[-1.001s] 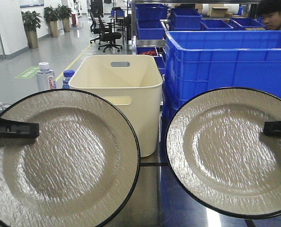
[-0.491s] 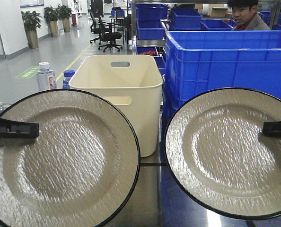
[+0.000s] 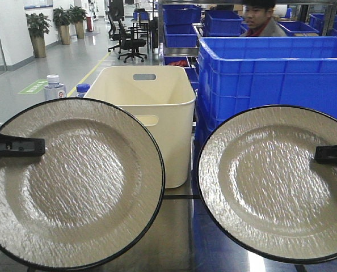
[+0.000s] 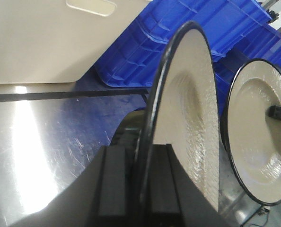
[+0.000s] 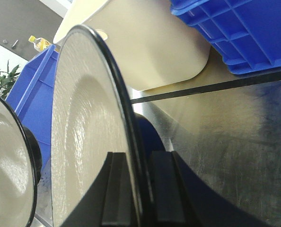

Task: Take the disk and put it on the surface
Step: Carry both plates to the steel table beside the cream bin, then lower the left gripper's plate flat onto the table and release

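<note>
Disks first: two round, cream, ripple-textured plates with black rims, the left disk (image 3: 72, 181) and the right disk (image 3: 270, 181), stand side by side nearly on edge over the shiny dark grey metal tabletop (image 4: 36, 151). Their lower edges are clear of it. The left gripper (image 4: 139, 189) is clamped on the left disk's rim, and the right gripper (image 5: 138, 189) on the right disk's (one finger on each face). Grabbing looks done, so placing is the step in hand. The next move calls for tipping each disk flat and lowering it near the black tape line (image 3: 180, 196), clear of the cream plastic bin (image 3: 157, 102) and blue crate (image 3: 270, 73) behind.
</note>
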